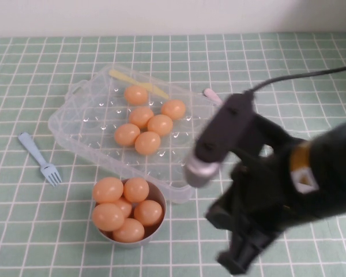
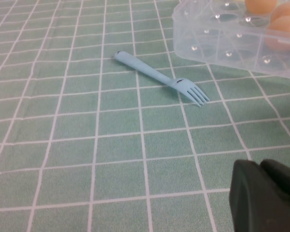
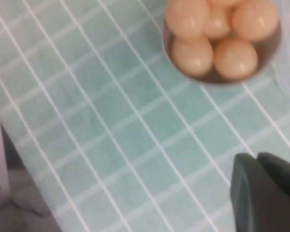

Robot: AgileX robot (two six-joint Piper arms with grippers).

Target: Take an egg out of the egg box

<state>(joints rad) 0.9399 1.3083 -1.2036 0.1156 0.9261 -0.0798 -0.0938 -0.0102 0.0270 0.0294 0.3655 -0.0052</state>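
Observation:
The clear plastic egg box (image 1: 86,115) lies at the middle of the table and holds several orange-tan eggs (image 1: 147,142) near its centre. Its corner, with eggs (image 2: 285,29) inside, shows in the left wrist view (image 2: 217,38). My right gripper (image 1: 235,262) hangs high at the front right, to the right of the grey bowl, shut and empty. In its wrist view (image 3: 257,157) the fingers are pressed together above bare cloth. My left gripper (image 2: 260,164) is out of the high view; it is shut and empty over the cloth, on the near side of the fork.
A grey bowl (image 1: 159,199) with several eggs (image 1: 108,189) stands just in front of the box and shows in the right wrist view (image 3: 217,79). A light blue fork (image 1: 40,158) lies left of the box. A yellow utensil (image 1: 139,82) lies in the box's far side. The table's edge (image 3: 9,145) is close by.

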